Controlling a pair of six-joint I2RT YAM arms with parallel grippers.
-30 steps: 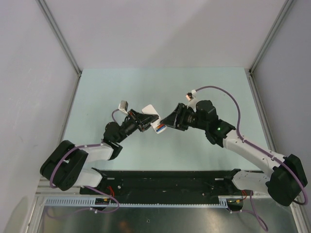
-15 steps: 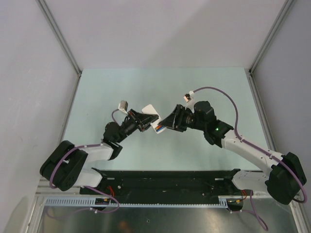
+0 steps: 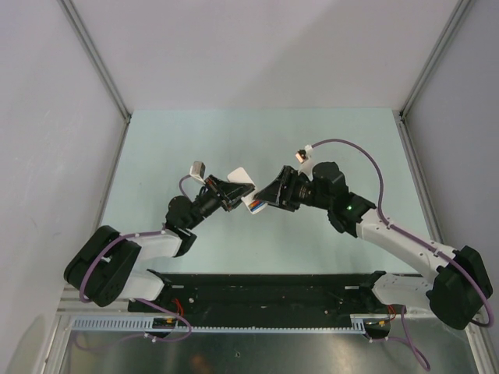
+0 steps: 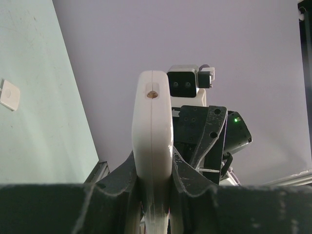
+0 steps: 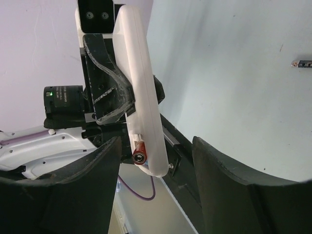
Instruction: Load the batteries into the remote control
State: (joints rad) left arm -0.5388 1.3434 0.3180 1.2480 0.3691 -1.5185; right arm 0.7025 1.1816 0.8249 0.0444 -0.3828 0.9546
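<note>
Here, red batt point(image 5: 140, 156) sits in the remote point(image 5: 144, 97), end showing.

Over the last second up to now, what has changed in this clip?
The right gripper, open, edged slightly left toward the remote control, and its arm shifted with it. Nothing was grasped or let go. The left gripper stayed shut on the remote, holding it off the table in the same place, with the red battery at its end.
</note>
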